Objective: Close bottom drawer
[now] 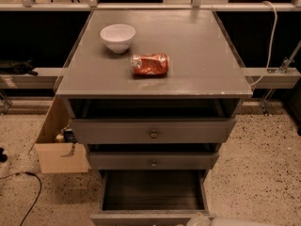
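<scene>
The bottom drawer (153, 191) of the grey cabinet is pulled well out, and its dark grey inside is empty. Its front panel (141, 217) runs along the bottom edge of the view, with the knob hidden. Only the white top of my gripper (200, 220) and arm shows, at the bottom edge just right of centre. It is at the drawer's front panel, and the rest is out of view.
The middle drawer (153, 161) and top drawer (153, 132) stand slightly out above it. A white bowl (117, 36) and a crushed red can (150, 64) lie on the cabinet top (197, 55). An open cardboard box (59, 149) and a black cable (28, 192) are on the floor to the left.
</scene>
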Robot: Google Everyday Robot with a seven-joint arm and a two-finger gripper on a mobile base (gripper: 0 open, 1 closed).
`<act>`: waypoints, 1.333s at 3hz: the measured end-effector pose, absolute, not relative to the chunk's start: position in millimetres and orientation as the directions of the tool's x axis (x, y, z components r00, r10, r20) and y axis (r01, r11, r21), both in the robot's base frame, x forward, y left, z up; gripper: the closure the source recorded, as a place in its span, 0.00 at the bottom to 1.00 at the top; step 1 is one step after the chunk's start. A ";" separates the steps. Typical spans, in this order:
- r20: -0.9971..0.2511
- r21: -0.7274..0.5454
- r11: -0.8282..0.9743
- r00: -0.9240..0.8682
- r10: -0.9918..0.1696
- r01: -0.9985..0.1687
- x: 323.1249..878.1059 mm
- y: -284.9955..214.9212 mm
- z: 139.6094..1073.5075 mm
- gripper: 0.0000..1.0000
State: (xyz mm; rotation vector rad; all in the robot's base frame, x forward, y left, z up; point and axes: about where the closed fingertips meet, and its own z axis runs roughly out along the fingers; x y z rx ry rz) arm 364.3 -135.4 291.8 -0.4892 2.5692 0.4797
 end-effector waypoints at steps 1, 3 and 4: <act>-0.518 0.157 0.894 -0.805 -0.288 -0.420 372.8 -149.8 283.6 0.00; -0.514 0.131 0.889 -0.797 -0.318 -0.440 376.8 -149.7 283.2 0.00; -0.497 0.056 0.861 -0.762 -0.416 -0.506 376.5 -142.5 268.6 0.00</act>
